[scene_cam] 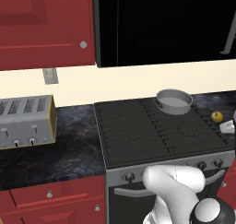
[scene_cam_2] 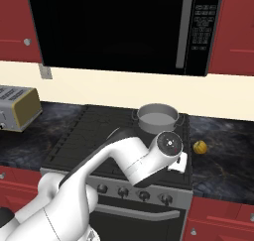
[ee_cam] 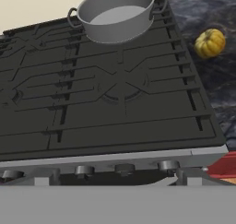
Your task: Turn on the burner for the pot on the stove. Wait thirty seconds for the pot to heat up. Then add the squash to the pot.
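Observation:
The grey pot (scene_cam: 174, 101) (scene_cam_2: 157, 117) (ee_cam: 117, 13) stands empty on the back right burner of the black stove (scene_cam: 156, 131) (scene_cam_2: 89, 136) (ee_cam: 92, 98). Dark knobs (ee_cam: 124, 168) (scene_cam_2: 144, 195) line the stove's steel front. The small yellow squash (scene_cam: 217, 116) (scene_cam_2: 200, 147) (ee_cam: 209, 43) lies on the dark counter just right of the stove. My gripper (scene_cam_2: 180, 163) hovers over the stove's front right corner, above the knobs, and looks back across the grates. Its jaws stand wide apart with nothing between them. It touches neither the pot nor the squash.
A silver toaster (scene_cam: 25, 121) (scene_cam_2: 15, 108) sits on the counter left of the stove. A black microwave (scene_cam_2: 124, 27) hangs above the cooktop, between red cabinets (scene_cam: 41, 25). Red drawers (scene_cam: 55, 195) run below the counter.

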